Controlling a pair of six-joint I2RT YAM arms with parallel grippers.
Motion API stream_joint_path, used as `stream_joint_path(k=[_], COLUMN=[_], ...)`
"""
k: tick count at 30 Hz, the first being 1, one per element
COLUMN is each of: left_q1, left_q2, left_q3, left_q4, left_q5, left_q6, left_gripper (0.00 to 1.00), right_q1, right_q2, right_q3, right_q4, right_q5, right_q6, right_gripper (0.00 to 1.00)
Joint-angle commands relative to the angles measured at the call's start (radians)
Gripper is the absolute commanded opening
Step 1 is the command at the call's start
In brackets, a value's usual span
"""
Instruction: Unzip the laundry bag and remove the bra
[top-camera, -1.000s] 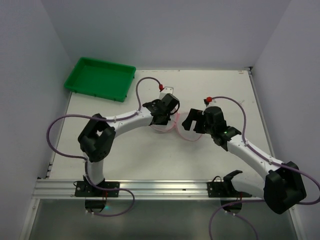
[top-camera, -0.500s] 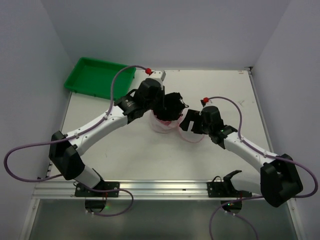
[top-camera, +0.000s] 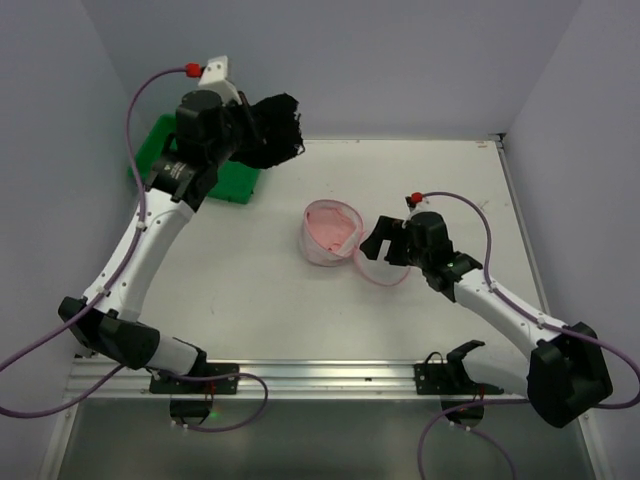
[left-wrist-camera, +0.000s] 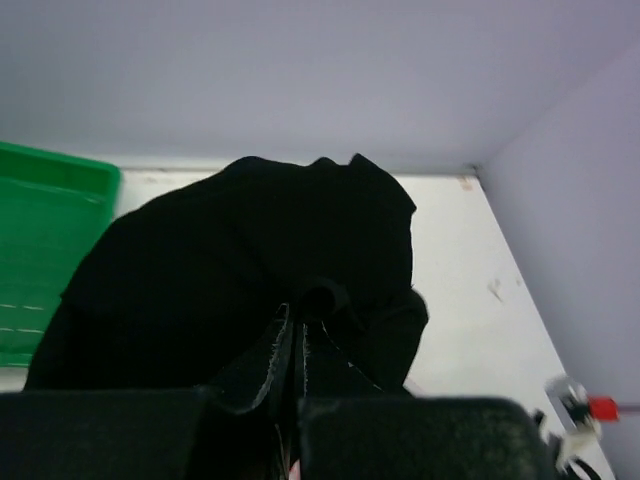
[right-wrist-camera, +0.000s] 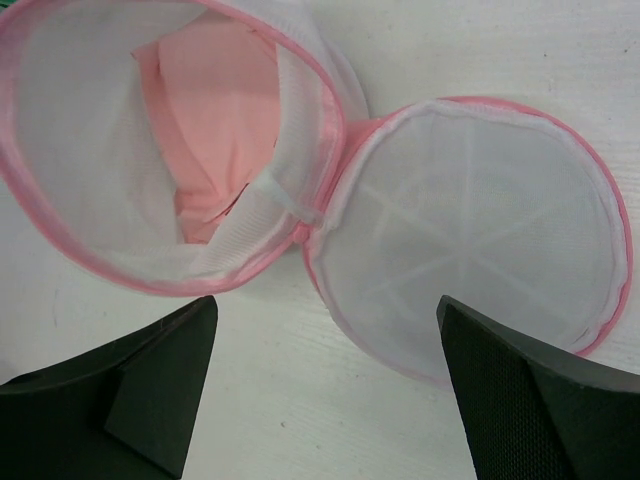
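The laundry bag (top-camera: 330, 232) stands unzipped in the middle of the table, white mesh with a pink rim. Its round lid (top-camera: 383, 268) lies flipped open to the right. In the right wrist view the bag (right-wrist-camera: 90, 120) shows a loose pink cloth (right-wrist-camera: 225, 110) inside, and the lid (right-wrist-camera: 470, 240) lies flat. My left gripper (top-camera: 245, 135) is shut on the black bra (top-camera: 272, 130) and holds it high above the back left of the table. In the left wrist view the bra (left-wrist-camera: 250, 250) hangs over the fingers (left-wrist-camera: 298, 350). My right gripper (top-camera: 376, 242) is open and empty, above the lid (right-wrist-camera: 325, 390).
A green tray (top-camera: 150, 152) sits at the back left corner, partly hidden behind the left arm; it also shows in the left wrist view (left-wrist-camera: 40, 250). White walls close in the table at the back and both sides.
My left arm has risen out of the bag with the black bra and swung up and left, near the green tray. The right gripper has stayed by the lid.
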Motion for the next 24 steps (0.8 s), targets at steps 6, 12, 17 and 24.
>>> stream_joint_path(k=[6, 12, 17, 24], left_q1=[0.307, 0.476, 0.553, 0.619], left_q2=[0.141, 0.373, 0.556, 0.861], left_q3=[0.105, 0.183, 0.257, 0.427], left_q4=[0.075, 0.163, 0.273, 0.375], left_q5=[-0.109, -0.062, -0.022, -0.049], left_q6=[0.099, 0.102, 0.102, 0.115], left_gripper=[0.0, 0.0, 0.0, 0.0], right_q1=[-0.003, -0.005, -0.005, -0.003], right_q2=[-0.086, -0.087, -0.083, -0.074], right_q3=[0.007, 0.027, 0.024, 0.015], right_q4=[-0.008, -0.006, 0.006, 0.009], right_q5=[-0.055, -0.106, -0.152, -0.192], right_q6=[-0.033, -0.048, -0.062, -0.074], right_gripper=[0.92, 0.92, 0.92, 0.92])
